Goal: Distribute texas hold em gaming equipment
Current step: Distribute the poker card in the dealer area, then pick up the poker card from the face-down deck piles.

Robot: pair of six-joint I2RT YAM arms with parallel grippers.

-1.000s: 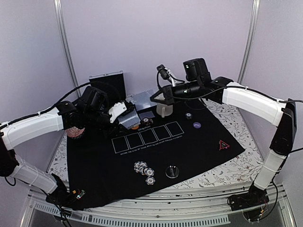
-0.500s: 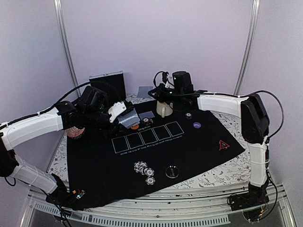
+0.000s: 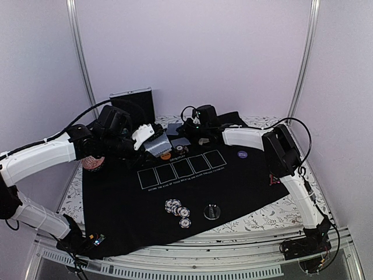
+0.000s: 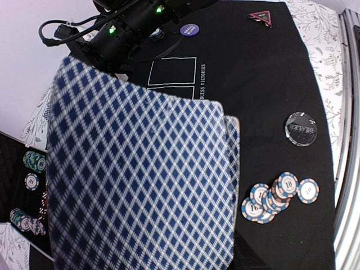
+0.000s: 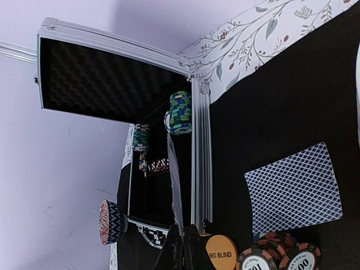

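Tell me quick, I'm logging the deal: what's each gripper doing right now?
Left gripper: closed on the deck of cards.
Right gripper: shut on a single card, seen edge-on.

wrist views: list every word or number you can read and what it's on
"BIG BLIND": orange disc, right wrist view.
"100": striped chips beside it, cut by the frame edge.
"DEALER": dark disc, left wrist view.
"10": blue-edged chips near it.
"DLESS VICTORIES": black mat, start hidden by the playing cards.
Lettering on the purple disc: too blurred to read.
Marks on the red-edged triangle: too small to read.
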